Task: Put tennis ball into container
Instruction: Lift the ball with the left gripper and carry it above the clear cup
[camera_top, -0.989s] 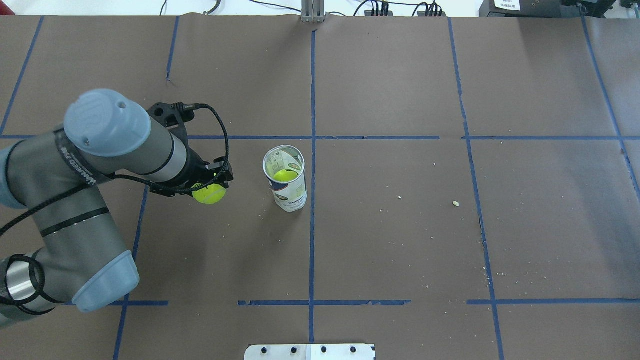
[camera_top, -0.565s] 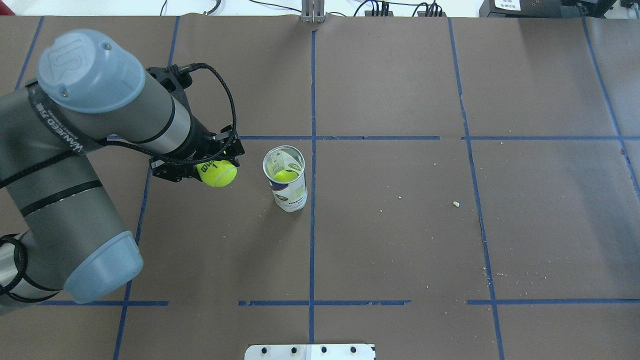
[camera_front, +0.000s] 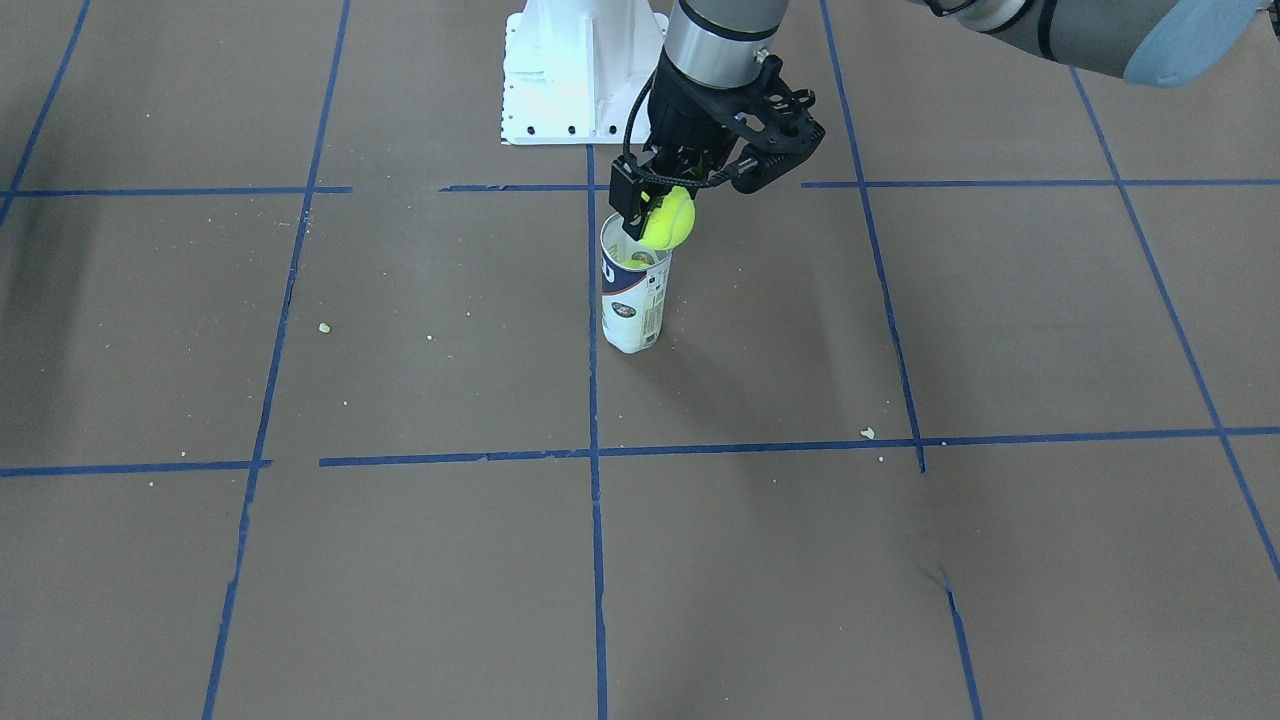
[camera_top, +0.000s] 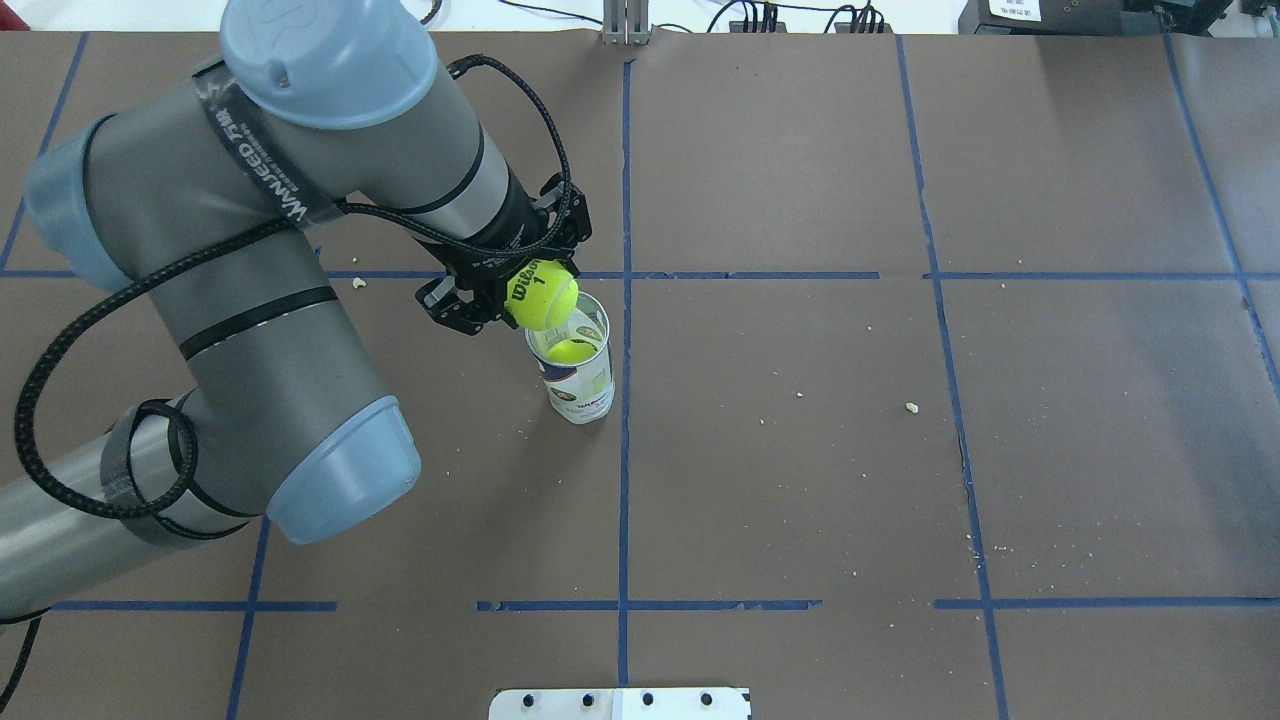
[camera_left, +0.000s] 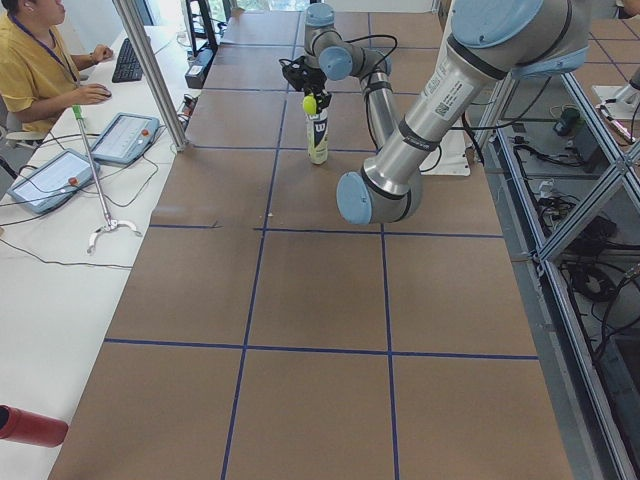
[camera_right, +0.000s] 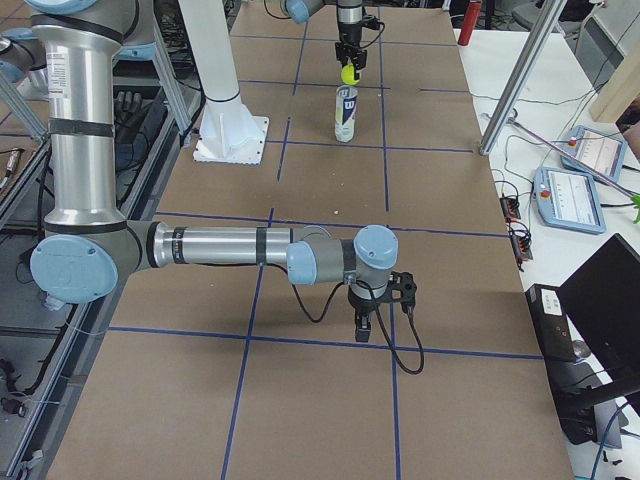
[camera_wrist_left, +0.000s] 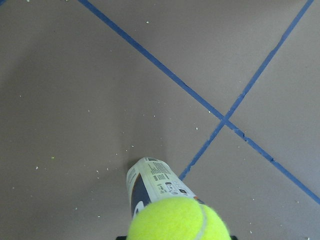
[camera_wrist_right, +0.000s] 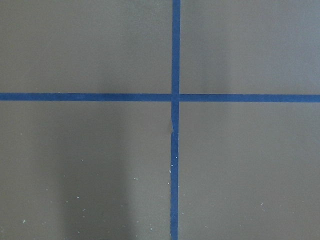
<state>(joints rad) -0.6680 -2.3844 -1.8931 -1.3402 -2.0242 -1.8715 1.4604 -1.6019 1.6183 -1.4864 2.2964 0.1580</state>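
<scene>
The tennis ball (camera_top: 541, 295), yellow-green with black lettering, is held in my left gripper (camera_top: 530, 290), which is shut on it. It hangs just over the far-left rim of the container (camera_top: 578, 388), a clear upright can with a white and navy label. A second yellow-green ball (camera_top: 572, 351) lies inside the can. The front-facing view shows the held ball (camera_front: 668, 218) right above the container's (camera_front: 632, 305) open mouth. The left wrist view has the ball (camera_wrist_left: 177, 220) low in the frame with the can (camera_wrist_left: 150, 182) under it. My right gripper (camera_right: 362, 325) hovers low over the table far away; it is open and empty.
The white pedestal (camera_front: 580, 70) stands behind the can, toward the robot. A metal plate (camera_top: 620, 703) sits at the overhead view's bottom edge. Blue tape lines (camera_wrist_right: 175, 97) cross the brown table cover. An operator (camera_left: 35, 60) sits at a side desk with tablets (camera_left: 122, 137).
My left arm has swung right and away from the robot, carrying the tennis ball from the can's left side to just above its mouth. The can has not moved.
</scene>
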